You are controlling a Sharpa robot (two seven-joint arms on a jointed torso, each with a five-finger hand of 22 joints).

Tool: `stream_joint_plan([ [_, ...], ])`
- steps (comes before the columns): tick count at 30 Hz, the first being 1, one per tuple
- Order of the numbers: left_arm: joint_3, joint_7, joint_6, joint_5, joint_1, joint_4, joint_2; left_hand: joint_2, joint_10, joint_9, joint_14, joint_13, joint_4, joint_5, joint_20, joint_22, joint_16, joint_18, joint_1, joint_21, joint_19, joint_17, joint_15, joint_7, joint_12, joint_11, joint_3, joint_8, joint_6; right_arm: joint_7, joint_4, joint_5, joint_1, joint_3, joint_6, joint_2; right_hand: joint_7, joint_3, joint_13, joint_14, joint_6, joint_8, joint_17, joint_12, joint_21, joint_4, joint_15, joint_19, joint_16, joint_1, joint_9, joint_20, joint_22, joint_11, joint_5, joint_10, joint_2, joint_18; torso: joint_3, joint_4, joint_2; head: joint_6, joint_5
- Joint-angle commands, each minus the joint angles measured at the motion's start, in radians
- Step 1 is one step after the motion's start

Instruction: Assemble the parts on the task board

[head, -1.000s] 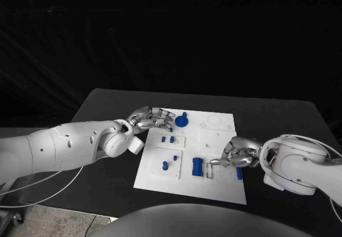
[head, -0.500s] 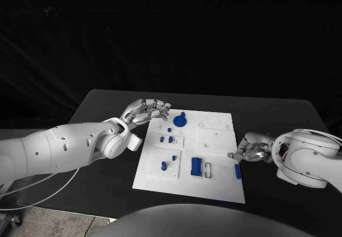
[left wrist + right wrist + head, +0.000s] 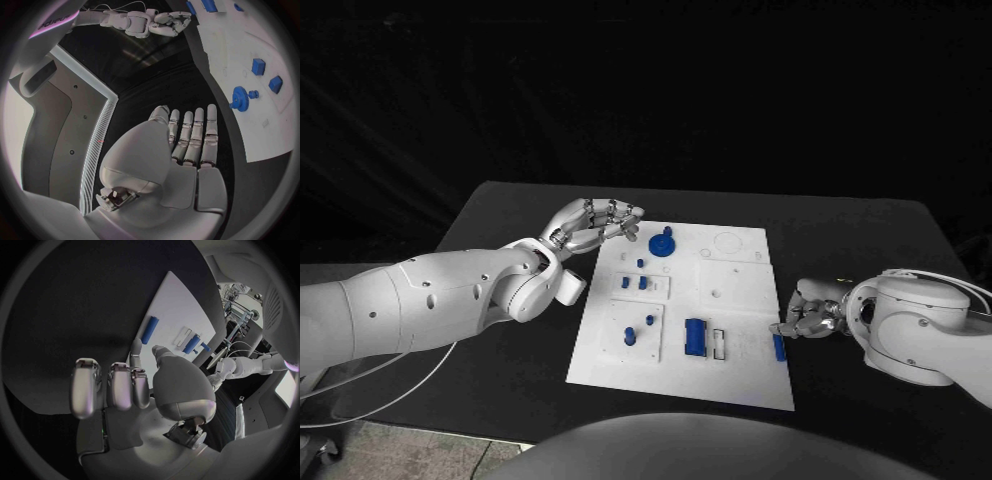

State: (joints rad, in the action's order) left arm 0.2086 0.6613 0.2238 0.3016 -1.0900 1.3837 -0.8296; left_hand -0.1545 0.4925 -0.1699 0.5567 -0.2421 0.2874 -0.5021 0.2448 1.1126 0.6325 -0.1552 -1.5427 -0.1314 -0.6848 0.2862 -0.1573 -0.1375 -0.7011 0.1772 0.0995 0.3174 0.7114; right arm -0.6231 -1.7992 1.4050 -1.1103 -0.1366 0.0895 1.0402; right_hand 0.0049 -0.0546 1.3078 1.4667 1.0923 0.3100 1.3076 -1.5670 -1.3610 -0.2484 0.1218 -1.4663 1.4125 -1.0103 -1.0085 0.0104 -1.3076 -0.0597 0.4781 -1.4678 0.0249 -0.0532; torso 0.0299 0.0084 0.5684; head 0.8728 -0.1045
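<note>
The white task board (image 3: 733, 370) lies in the middle of the black table. On it are a blue gear (image 3: 665, 242), small blue pieces (image 3: 635, 283), a blue block (image 3: 695, 338) and a blue bar (image 3: 779, 347) by its right edge. My left hand (image 3: 596, 222) hovers at the board's far left corner with fingers partly curled, holding nothing. In the left wrist view the hand (image 3: 187, 145) is beside the gear (image 3: 239, 97), apart from it. My right hand (image 3: 808, 312) sits just off the board's right edge with fingers curled in and nothing in them (image 3: 125, 385). The bar (image 3: 149, 330) lies beyond its fingers.
Bare black table (image 3: 877, 240) surrounds the board on all sides. An empty white slot (image 3: 721, 343) sits next to the blue block. Round recesses (image 3: 733, 243) mark the board's far right part.
My right hand has drawn back off the board to the right, leaving the blue bar lying near the edge. My left hand rose away from the gear.
</note>
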Motion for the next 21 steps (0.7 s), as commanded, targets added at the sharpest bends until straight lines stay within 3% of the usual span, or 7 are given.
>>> stream_joint_plan([
  [1,0.000,0.005,-0.005,0.013,0.001,0.000,0.003,-0.002,-0.003,0.001,0.000,0.001,0.000,-0.007,0.002,0.000,0.004,-0.001,-0.010,0.006,-0.007,0.001,-0.005,0.000,-0.001,0.002,-0.007,-0.003,-0.004,-0.017,0.001,0.053,0.004,0.000,0.030,-0.003,-0.007,-0.008,0.263,0.063,0.000,0.006,0.007,-0.004,-0.007,0.001,0.008,-0.040,0.001,-0.008,-0.006,0.006,-0.203,-0.007,-0.007,-0.103,-0.001,0.007,0.0000,0.0005,0.000,0.000,0.002],
  [13,0.000,-0.018,-0.012,0.014,0.001,-0.004,0.004,-0.003,-0.005,0.003,0.003,0.004,-0.001,-0.012,0.004,0.001,0.008,-0.001,-0.022,0.008,-0.011,0.001,-0.008,-0.003,0.000,0.007,-0.014,-0.005,-0.007,-0.016,-0.001,0.045,0.025,0.000,0.025,-0.014,-0.007,-0.012,0.263,0.063,-0.013,0.009,0.007,-0.004,-0.012,0.001,0.010,-0.042,0.002,-0.013,-0.025,0.008,-0.204,-0.007,-0.028,-0.103,-0.004,0.009,-0.0002,0.0005,0.000,0.000,0.001],
  [21,0.000,-0.034,-0.027,0.014,0.006,-0.009,0.007,-0.003,-0.006,0.004,0.002,0.006,-0.003,-0.017,0.006,0.003,0.009,-0.001,-0.035,0.009,-0.013,0.001,-0.010,-0.005,0.001,0.010,-0.022,-0.005,-0.009,-0.016,0.005,0.039,0.041,0.000,0.021,-0.024,-0.008,-0.035,0.263,0.062,-0.026,0.000,-0.001,-0.004,-0.009,0.030,0.009,-0.040,-0.002,-0.056,-0.035,0.007,-0.204,-0.009,0.006,-0.103,-0.003,0.008,-0.0002,0.0002,0.000,0.000,-0.001],
])
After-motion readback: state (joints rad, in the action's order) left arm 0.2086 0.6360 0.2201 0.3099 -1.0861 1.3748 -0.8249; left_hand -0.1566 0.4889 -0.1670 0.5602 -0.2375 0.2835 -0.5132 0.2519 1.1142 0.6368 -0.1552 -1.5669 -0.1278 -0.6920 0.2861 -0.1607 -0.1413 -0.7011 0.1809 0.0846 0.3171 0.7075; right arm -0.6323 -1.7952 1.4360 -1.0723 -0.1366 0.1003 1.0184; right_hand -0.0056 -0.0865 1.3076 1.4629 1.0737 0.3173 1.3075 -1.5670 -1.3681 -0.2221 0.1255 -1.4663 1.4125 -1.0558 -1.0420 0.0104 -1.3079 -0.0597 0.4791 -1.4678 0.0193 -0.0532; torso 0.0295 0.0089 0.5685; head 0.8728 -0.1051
